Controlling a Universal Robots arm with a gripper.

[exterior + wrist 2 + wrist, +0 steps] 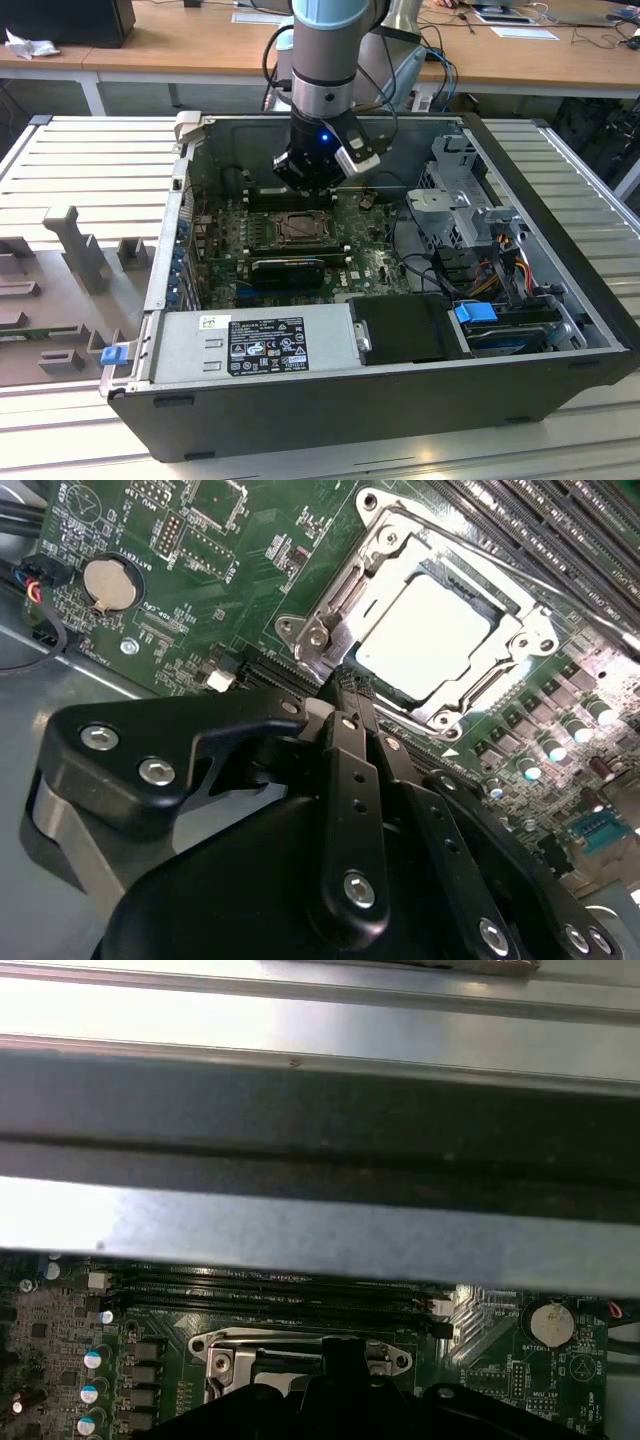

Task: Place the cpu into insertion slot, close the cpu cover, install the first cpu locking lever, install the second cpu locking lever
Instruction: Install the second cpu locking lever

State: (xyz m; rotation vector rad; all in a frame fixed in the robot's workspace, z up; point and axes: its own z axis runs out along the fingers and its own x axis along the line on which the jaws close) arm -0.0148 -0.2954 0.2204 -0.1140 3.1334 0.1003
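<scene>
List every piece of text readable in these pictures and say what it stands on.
Black label on the power supply: white print, too small to read.
Small white sticker beside it: too small to read.
White lettering on the circuit board near the coin battery: "BATTERY".
Nothing else can be quoted reliably.

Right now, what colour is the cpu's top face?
Pale silvery-white, framed by the silvery cpu cover; the cpu shows best in the second wrist view.

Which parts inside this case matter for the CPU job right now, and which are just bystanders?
Job: cpu, seated in the insertion slot; cpu cover, down over it; gripper close by.

Bystanders: coin battery, memory slots, power supply.
</scene>
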